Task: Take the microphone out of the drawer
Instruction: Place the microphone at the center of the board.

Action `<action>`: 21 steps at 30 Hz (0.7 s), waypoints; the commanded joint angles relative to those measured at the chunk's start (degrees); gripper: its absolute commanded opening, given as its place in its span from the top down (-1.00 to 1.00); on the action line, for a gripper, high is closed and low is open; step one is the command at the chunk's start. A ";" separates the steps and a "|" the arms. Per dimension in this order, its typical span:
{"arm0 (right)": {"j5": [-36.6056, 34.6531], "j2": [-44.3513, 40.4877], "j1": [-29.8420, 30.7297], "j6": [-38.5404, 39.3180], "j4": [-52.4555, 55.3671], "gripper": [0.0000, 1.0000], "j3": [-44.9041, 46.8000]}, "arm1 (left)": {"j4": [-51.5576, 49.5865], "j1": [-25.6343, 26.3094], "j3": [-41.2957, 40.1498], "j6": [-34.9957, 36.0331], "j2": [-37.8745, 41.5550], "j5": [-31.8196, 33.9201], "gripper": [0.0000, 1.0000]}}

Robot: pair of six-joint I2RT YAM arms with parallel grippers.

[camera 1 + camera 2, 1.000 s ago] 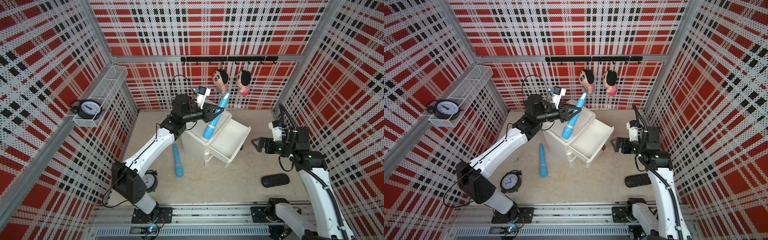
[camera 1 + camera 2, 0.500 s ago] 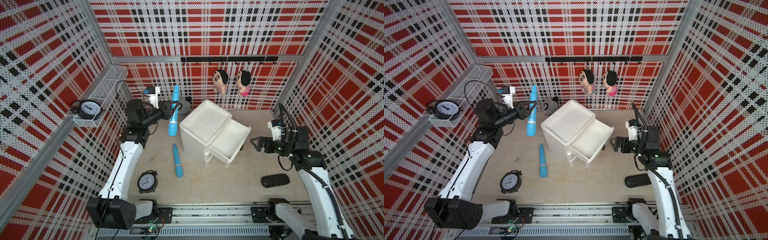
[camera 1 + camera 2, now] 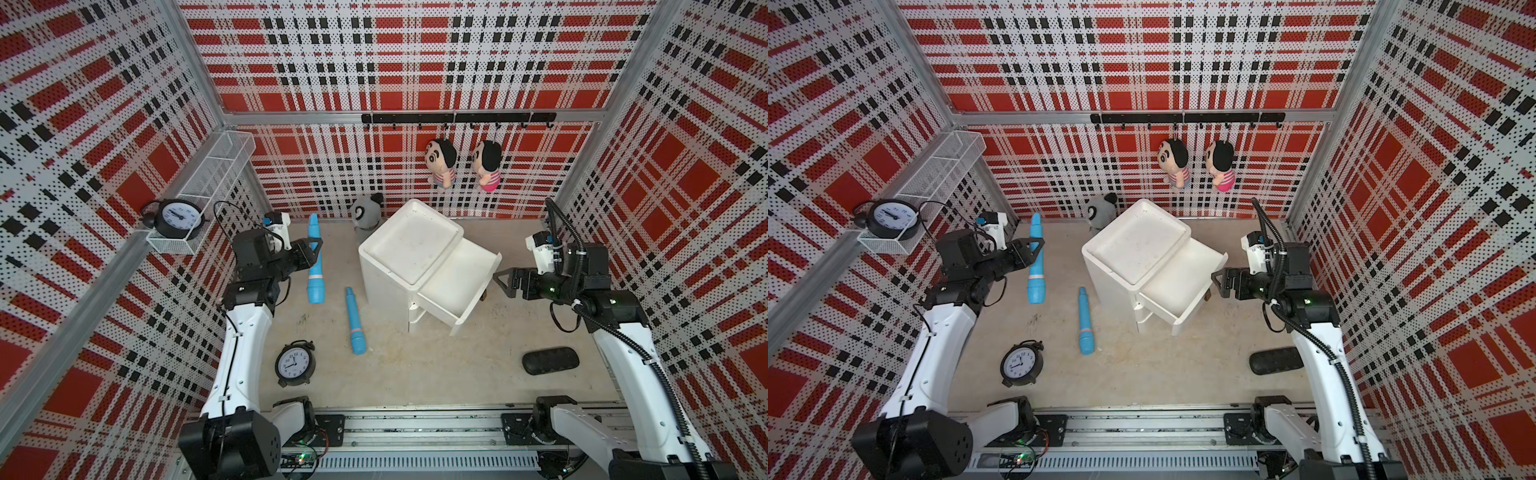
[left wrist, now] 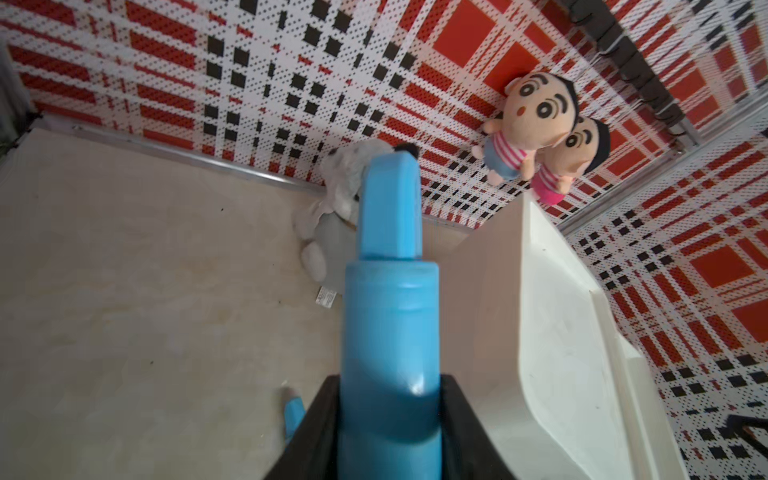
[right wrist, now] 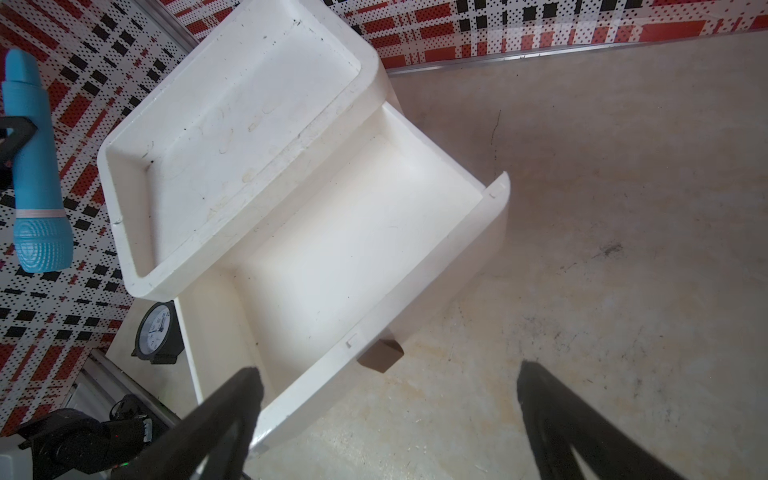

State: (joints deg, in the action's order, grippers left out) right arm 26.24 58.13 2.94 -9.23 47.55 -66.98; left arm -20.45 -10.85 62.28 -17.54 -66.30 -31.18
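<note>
Bare floor [image 3: 436, 374] between clock [image 3: 294, 363] and case [image 3: 549, 360] gives passage — the floor mic [image 3: 354, 320] and pulled-out drawer [image 3: 453, 278] crowd the middle; a plush [image 3: 365, 212] sits just behind the cabinet [image 3: 409, 245].

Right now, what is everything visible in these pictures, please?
Cabinet: 1, white, centre.
Drawer: 1, white, open, looks empty.
Basket: 1, white wire, left wall.
Rail: 1, black, back wall.
Microphones: 2, blue; one in left pincer, one on floor.
Clocks: 2, black; one in basket, one on floor.
Dolls: 2, black-haired, hanging from rail.
Plush: 1, grey, behind cabinet.
Case: 1, black, floor, right side.
Left pincer: 1, black, shut on microphone.
Right pincer: 1, black, open, facing drawer.
</note>
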 commanded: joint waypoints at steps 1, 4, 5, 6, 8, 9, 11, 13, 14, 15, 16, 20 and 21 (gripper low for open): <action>-0.93 0.25 0.91 0.75 -1.01 -0.99 -1.26 | -1.84 -0.63 -1.84 1.97 1.05 6.83 1.00; -1.09 0.37 1.36 0.29 -1.55 -0.99 -1.14 | -1.71 -0.95 -4.07 2.27 0.18 9.11 1.00; -1.11 0.48 1.55 0.12 -1.81 -1.00 -1.06 | -1.74 -0.90 -4.70 2.38 -0.19 10.27 1.00; -1.10 0.62 1.70 -0.03 -2.14 -0.99 -0.91 | -1.79 -0.90 -5.33 2.34 -0.35 11.92 1.00; -1.27 1.08 2.02 -0.25 -2.62 -1.00 -0.70 | -1.68 -0.82 -6.72 2.56 -0.65 14.08 1.00; -1.70 1.37 2.30 -0.39 -2.86 -0.99 -0.67 | -1.40 -0.84 -7.41 2.52 -0.79 14.96 1.00; -2.47 1.63 2.77 -0.52 -3.42 -0.99 -0.43 | -0.75 -0.75 -8.70 2.65 -1.25 15.49 1.00; -2.84 1.99 3.19 -0.59 -3.89 -0.99 -0.24 | -0.70 -0.11 -9.57 2.62 -2.08 16.86 1.00; -2.86 2.09 3.30 -0.52 -4.11 -1.00 -0.10 | -0.56 0.31 -10.00 2.60 -2.44 17.34 1.00; -2.87 2.13 3.43 -0.57 -4.34 -0.99 0.13 | -0.46 0.75 -10.53 2.44 -2.68 18.25 1.00; -2.80 2.11 3.48 -0.62 -4.63 -1.00 0.43 | -0.26 1.40 -10.90 2.36 -2.95 19.08 1.00; -2.67 1.58 3.59 -0.80 -5.52 -0.99 1.85 | 0.14 5.17 -12.59 1.65 -4.29 23.19 1.00; -2.73 1.49 3.57 -0.83 -5.62 -0.99 2.25 | 0.25 6.28 -13.11 1.49 -4.71 24.41 1.00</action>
State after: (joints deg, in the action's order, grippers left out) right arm 23.92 60.20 6.00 -10.17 43.40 -65.95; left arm -22.26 -6.92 50.22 -16.08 -70.37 -11.09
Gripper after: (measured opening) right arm 0.998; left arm 0.364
